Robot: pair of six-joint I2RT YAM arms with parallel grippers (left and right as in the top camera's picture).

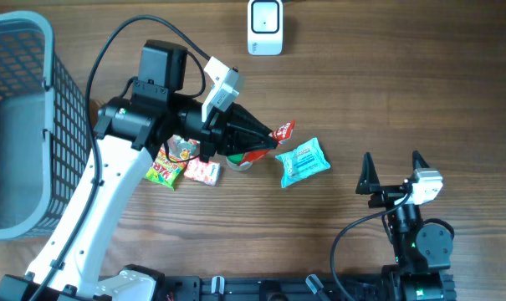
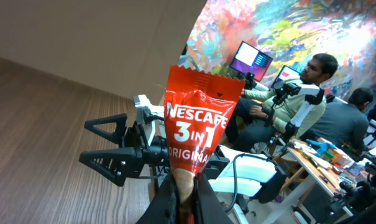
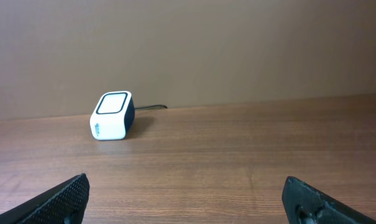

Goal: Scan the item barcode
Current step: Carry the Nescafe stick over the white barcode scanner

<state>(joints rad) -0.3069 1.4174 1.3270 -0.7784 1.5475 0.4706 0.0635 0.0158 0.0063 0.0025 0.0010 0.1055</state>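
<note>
Woodgrain table (image 1: 336,92) fills my overhead view: grey basket (image 1: 64,125) at the left edge, white scanner (image 1: 264,27) top centre. My left gripper (image 2: 186,193) pinches the red Nescafé sachet (image 2: 197,134) upright at mid-frame; the right gripper (image 1: 395,171) gapes empty, lower right. A painted wall (image 2: 312,31) and seated people (image 2: 306,87) show beyond.

red nescafe sachet (image 2: 197,127) upright, white scanner (image 1: 264,27) well apart.

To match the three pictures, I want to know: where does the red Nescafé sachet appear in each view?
Overhead: Nescafé sachet right of centre, held in the left arm's jaws.
Left wrist: centre, upright.
Right wrist: not in it.
Shared landmark: the right arm's jaws, open, seen in all three views.
</note>
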